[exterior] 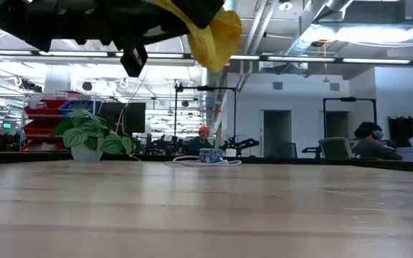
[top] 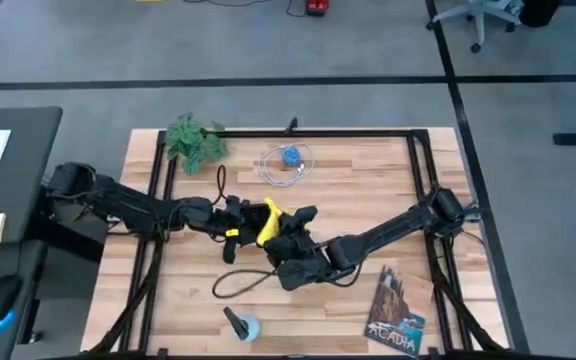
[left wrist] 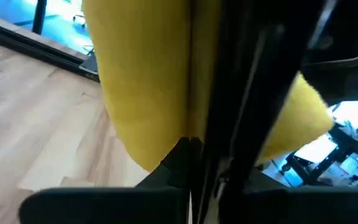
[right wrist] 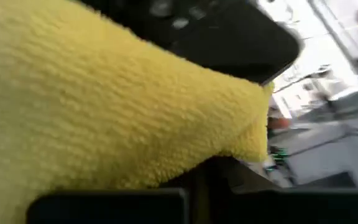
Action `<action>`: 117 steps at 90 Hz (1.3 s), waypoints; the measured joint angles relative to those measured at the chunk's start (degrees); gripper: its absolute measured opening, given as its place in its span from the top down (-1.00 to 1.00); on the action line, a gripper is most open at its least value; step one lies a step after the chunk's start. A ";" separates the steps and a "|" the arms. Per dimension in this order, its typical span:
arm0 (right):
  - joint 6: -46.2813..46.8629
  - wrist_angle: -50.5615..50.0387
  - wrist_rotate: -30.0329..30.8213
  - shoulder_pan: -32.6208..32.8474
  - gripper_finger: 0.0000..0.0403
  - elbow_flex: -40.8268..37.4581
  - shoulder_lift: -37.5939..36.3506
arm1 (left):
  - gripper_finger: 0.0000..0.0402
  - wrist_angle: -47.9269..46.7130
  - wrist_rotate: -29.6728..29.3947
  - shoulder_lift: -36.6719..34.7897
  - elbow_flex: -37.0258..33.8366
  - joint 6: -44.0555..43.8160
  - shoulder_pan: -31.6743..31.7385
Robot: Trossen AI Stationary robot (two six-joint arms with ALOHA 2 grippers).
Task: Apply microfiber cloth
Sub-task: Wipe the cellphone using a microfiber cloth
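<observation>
The bright yellow microfiber cloth is held up in the air over the middle of the table; in the low view the cloth hangs high above the wood. A black smartphone lies against it, seen edge-on in the left wrist view as a dark slab with cloth on both sides. My left gripper comes from the table's left and is shut on the phone. My right gripper comes from the right and is shut on the cloth. My left gripper holds the smartphone by its near end, the thin slab standing edge-on between the two fingers. The phone is lifted clear of the table, and the cloth is draped against it. My right gripper has the microfiber cloth, but the cloth itself covers the fingers, so which part it holds cannot be told. The cloth is lifted clear, lies against the phone, and one corner hangs down.
A green plant stands at the far left. A blue object in a white cable coil lies at the far middle. A black cable loop and a small dark-and-blue item lie near the front; a book lies front right.
</observation>
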 joint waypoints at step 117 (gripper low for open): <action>-4.30 10.73 -1.25 -2.87 1.00 0.13 0.79 | 0.95 -8.58 -7.19 0.04 -0.15 1.48 0.00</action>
